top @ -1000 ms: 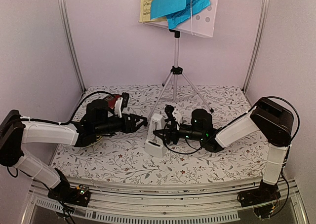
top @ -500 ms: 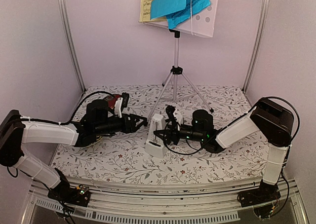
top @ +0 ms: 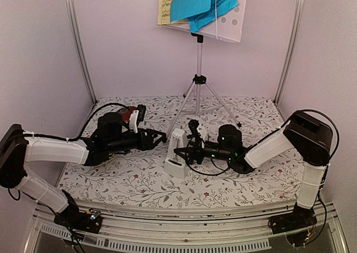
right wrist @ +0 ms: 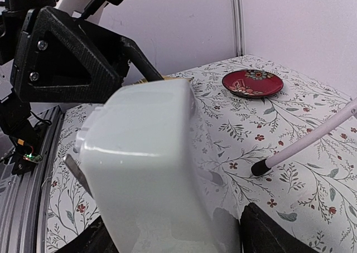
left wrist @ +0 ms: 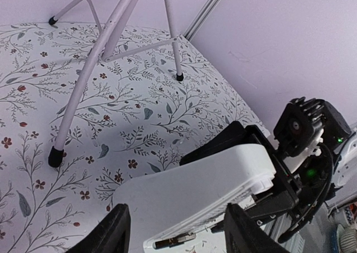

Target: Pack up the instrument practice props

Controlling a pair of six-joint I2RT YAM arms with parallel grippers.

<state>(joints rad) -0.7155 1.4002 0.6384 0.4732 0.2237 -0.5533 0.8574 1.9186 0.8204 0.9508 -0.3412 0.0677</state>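
Observation:
The white pyramid metronome stands on the flowered cloth mid-table, filling the right wrist view and low in the left wrist view. My right gripper is open, its jaws either side of the metronome's middle with a thin gap at one side. My left gripper is open and empty just left of the metronome, whose body lies between the fingertips. The white perforated music-stand desk on silver tripod legs stands at the back, holding blue sheets and a pale-yellow sheet.
A round red dish lies on the cloth behind my left arm, partly hidden in the top view. A tripod leg's black foot rests close to the metronome. Pale walls and metal posts enclose the table.
My right wrist has shifted slightly to the right. The metronome, the left arm and the stand have stayed where they were.

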